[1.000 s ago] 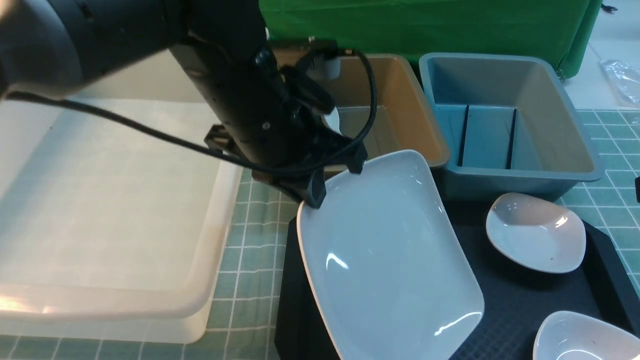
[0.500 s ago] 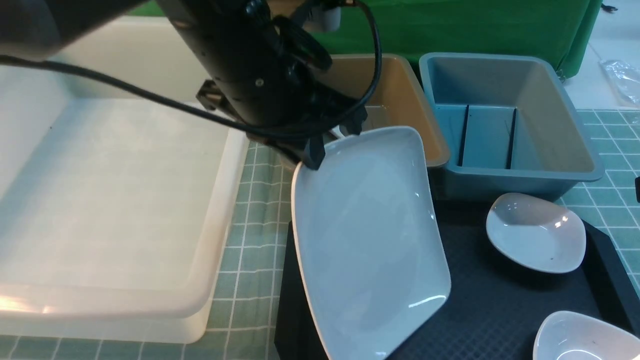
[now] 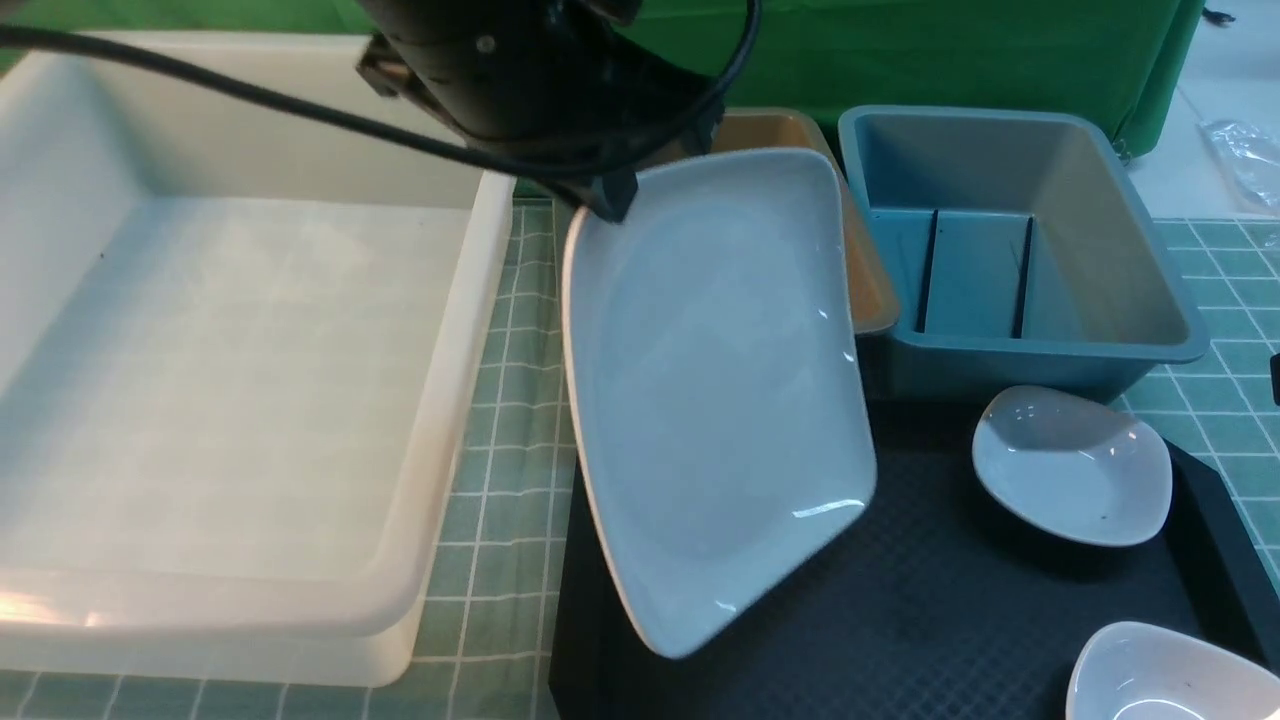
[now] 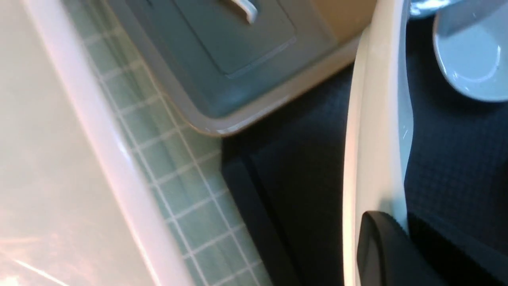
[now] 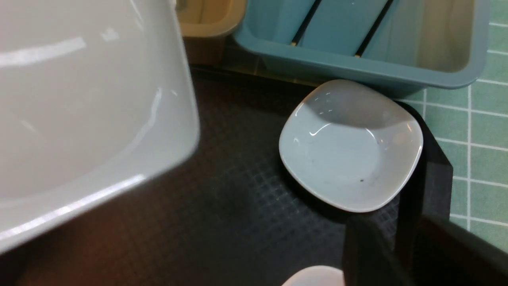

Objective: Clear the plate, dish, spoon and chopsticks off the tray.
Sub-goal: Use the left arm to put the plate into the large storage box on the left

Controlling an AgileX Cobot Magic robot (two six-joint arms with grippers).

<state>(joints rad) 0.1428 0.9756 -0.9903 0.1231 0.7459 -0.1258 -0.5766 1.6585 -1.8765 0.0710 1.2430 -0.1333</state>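
Observation:
My left gripper (image 3: 655, 170) is shut on the far corner of the large white plate (image 3: 715, 400). The plate hangs tilted above the left part of the black tray (image 3: 950, 620), its near end low. The left wrist view shows the plate (image 4: 377, 119) edge-on with one black finger (image 4: 381, 246) pressed on its rim. One small white dish (image 3: 1072, 465) rests at the tray's far right, another (image 3: 1170, 675) at the near right. The chopsticks (image 3: 928, 270) lie in the blue bin (image 3: 1010, 230). The spoon's white handle (image 4: 244, 6) shows inside the brown bin. My right gripper (image 5: 405, 246) is open and empty over the tray's right rim.
A big white bin (image 3: 230, 380) stands left of the tray on the green checked mat. The brown bin (image 3: 865, 280) sits behind the tray, mostly hidden by the plate, with the blue bin to its right. A green cloth hangs at the back.
My left arm has risen and drawn back to the left, lifting the plate off the tray. The plate now hangs steeper and covers the brown bin. The right arm has not moved.

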